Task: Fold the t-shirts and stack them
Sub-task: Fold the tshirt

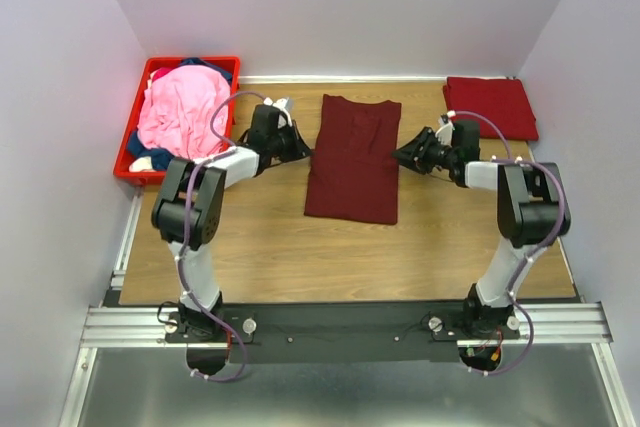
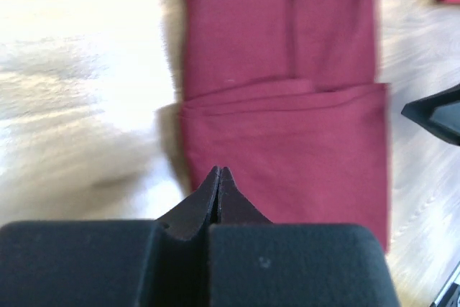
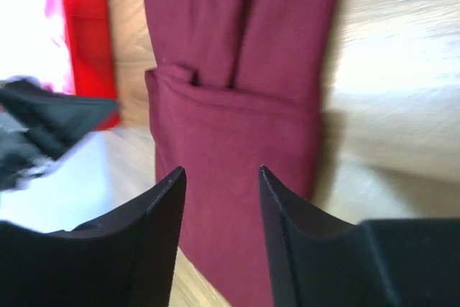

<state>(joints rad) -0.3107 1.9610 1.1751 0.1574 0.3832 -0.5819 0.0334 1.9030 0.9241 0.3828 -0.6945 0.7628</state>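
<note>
Two arms reach over the wooden table [image 1: 270, 247]. Four t-shirts can be counted, and there is one red crate [image 1: 124, 155].

In the top view, the maroon shirt [image 1: 352, 157] lies flat in the middle of the frame, folded into a long strip running toward the back wall. The red shirt [image 1: 490, 107] sits folded at the upper right. The pink shirt [image 1: 180, 112] is heaped in the crate at the upper left, with the navy shirt [image 1: 205, 64] showing behind it.

The left gripper [image 1: 302, 150] is at the maroon shirt's left edge, about halfway along it. Its wrist view shows the fingers pressed together, tips over the cloth's border, with nothing visibly pinched. The right gripper [image 1: 403, 157] is at the shirt's right edge, opposite the left one. In its wrist view the fingers stand spread, with the cloth lying beyond the gap and not clamped.

Both arms are bent at the elbow, forearms angled inward so the grippers face each other across the shirt.
</note>
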